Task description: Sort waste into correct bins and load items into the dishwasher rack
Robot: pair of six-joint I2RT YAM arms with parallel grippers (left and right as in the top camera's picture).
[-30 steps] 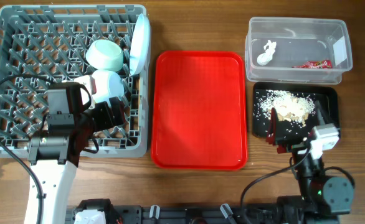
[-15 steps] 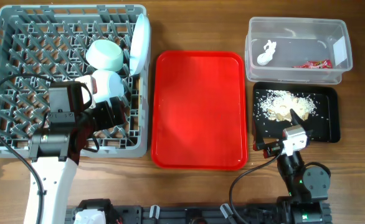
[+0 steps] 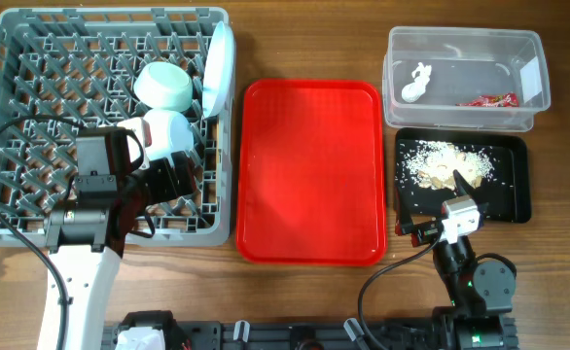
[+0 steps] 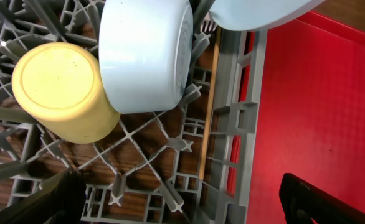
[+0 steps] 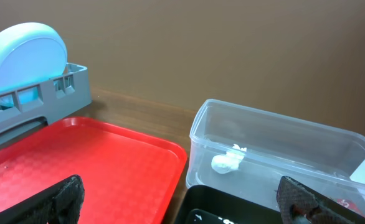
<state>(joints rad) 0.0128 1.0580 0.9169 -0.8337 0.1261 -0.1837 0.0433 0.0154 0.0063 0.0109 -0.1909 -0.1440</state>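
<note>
Overhead: dishwasher rack [image 3: 32, 58] sat on the left of the table. Two pale blue bowls, far bowl [image 3: 163, 86] mouth-down and near bowl [image 3: 168, 131] on its side, were in its right half. Plate [image 3: 219, 70] stood on edge against the rack's right wall. Red serving tray [image 3: 309, 170] lay in the centre, just right of the rack. Clear tub [image 3: 465, 39] was far right and held the white scrap [image 3: 414, 83] and the red wrapper [image 3: 489, 99]. Black tray [image 3: 514, 194] sat just nearer, with the rice leftovers [image 3: 445, 163] piled in its far-left part. Left gripper [image 3: 173, 180] hung over the rack's near-right corner, beside the near bowl. Right gripper [image 3: 423, 230] was at the black tray's near-left edge. Finger spread wasn't readable from above.

Left wrist: left fingers [image 4: 39, 199] were spread wide at the frame's bottom corners, gripping nothing, only rack floor between them. Yellow cup [image 4: 61, 93] was base-up on the pegs, touching the near bowl [image 4: 148, 53]. Chopstick [image 4: 210, 106] lay along the inside of the rack's right wall. Plate edge [image 4: 257, 12] showed at top, red serving tray [image 4: 319, 112] right of the rack wall.

Right wrist: right fingers [image 5: 45, 202] were wide apart and empty, with the camera looking level across the table. Clear tub [image 5: 282, 155] was ahead on the right with the white scrap [image 5: 227, 160] inside. The black tray's corner [image 5: 232, 208] sat just nearer. Plate [image 5: 23, 53] rose above the rack wall [image 5: 58, 93] at far left.
</note>
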